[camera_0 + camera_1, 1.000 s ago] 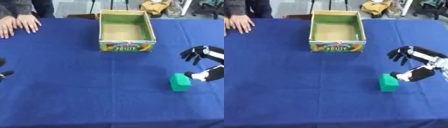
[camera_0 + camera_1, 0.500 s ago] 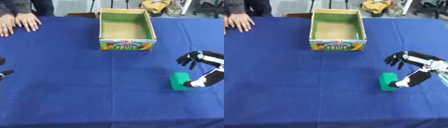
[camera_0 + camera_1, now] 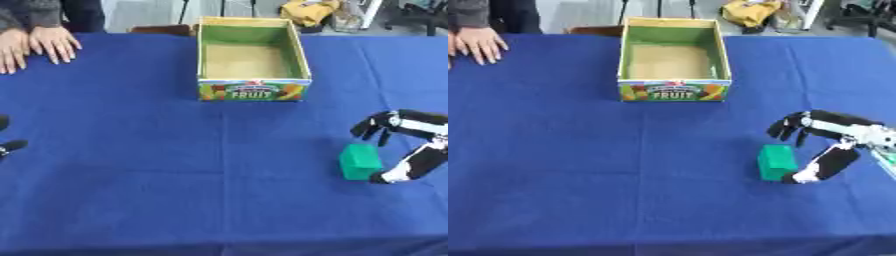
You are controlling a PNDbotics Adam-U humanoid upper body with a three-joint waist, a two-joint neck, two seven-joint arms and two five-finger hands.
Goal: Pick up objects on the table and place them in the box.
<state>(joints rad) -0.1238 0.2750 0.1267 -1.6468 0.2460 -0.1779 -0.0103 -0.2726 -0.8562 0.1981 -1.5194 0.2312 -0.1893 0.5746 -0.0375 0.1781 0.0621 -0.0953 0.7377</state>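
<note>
While the green rectangular block [image 3: 776, 162] sits on the blue tablecloth [image 3: 605, 165] at lower right, the right hand [image 3: 826, 145] brackets it, spread wide, holding nothing. Next: close, lift toward the open cardboard fruit box [image 3: 674, 92] at upper centre.

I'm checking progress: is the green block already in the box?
No: the green block lies on the blue cloth beside the right hand, and the box shows only its bare floor.
</note>
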